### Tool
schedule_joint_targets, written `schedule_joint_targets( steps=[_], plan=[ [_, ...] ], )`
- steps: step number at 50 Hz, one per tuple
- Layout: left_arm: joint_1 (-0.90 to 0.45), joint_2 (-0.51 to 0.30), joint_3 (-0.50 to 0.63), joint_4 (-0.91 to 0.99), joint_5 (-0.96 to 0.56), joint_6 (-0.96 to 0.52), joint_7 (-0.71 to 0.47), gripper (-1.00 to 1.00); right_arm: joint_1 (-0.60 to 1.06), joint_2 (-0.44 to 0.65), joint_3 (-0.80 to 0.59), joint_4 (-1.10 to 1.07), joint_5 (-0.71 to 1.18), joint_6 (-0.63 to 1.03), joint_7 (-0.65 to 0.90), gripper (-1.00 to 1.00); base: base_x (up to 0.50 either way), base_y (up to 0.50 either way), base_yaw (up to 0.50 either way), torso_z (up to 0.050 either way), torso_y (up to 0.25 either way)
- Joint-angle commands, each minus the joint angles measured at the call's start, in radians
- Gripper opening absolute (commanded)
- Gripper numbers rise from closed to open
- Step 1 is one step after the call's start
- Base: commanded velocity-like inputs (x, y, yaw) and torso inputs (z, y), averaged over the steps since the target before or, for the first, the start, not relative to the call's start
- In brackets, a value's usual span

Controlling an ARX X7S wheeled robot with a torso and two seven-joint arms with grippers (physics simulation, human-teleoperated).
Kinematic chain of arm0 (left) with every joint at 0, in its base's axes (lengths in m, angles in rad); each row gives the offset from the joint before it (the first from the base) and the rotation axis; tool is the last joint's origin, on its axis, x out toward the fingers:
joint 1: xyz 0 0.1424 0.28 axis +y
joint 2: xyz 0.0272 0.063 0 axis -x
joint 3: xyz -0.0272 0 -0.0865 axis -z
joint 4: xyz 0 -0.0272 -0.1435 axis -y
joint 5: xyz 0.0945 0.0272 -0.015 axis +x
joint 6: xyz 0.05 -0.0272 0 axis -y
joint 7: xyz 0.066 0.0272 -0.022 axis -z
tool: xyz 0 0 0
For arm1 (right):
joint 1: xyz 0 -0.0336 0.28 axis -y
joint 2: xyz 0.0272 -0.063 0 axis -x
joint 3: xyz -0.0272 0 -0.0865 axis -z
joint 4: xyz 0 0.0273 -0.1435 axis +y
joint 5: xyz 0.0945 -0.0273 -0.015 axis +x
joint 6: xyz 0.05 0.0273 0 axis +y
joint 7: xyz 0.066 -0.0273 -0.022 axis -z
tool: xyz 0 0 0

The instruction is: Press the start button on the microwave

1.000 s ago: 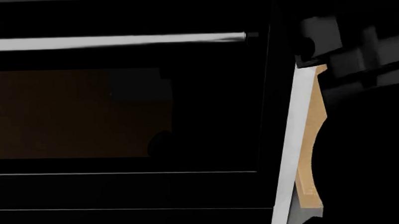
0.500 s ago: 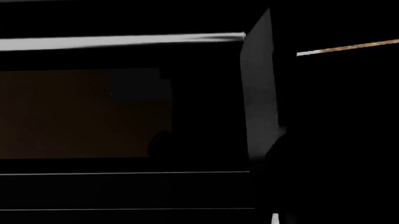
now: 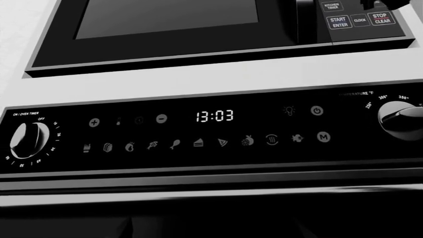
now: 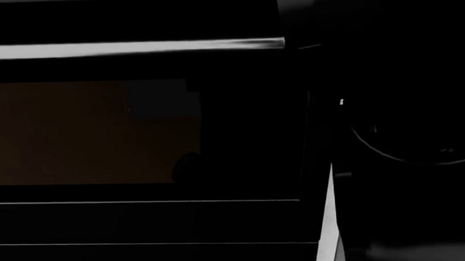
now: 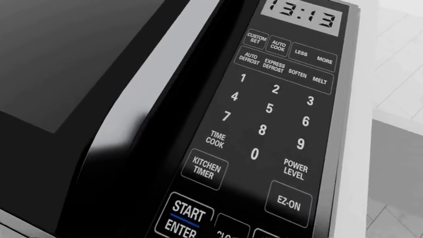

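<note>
One microwave (image 5: 198, 99), black-fronted with a dark door window, sits directly above one built-in oven (image 3: 211, 134) with two round knobs. Its keypad lies right of the door, with a 13:13 display and a START/ENTER button (image 5: 186, 219) at the lower left. Neither gripper's fingers show clearly; their spread cannot be told

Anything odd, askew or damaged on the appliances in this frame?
Only one oddity: the microwave clock reads 13:13, while the oven display beneath reads 13:03. Panels look intact, nothing spilled. The head view is too dark to judge.
</note>
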Motion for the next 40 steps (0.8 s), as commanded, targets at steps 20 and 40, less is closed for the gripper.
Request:
schedule_joint_targets(
  steps=[20,40],
  plan=[
    [0.023,-0.012,-0.007,0.019,0.002,0.008,-0.018,1.0,0.024,0.011,-0.034,0.135,0.065,-0.087,0.018,-1.0,0.0,0.0,0.0,0.0,0.0],
    [0.031,-0.022,-0.011,0.01,-0.003,0.024,-0.027,1.0,0.111,0.0,-0.064,0.485,0.094,-0.329,-0.007,-1.0,0.0,0.0,0.0,0.0,0.0]
  ],
)
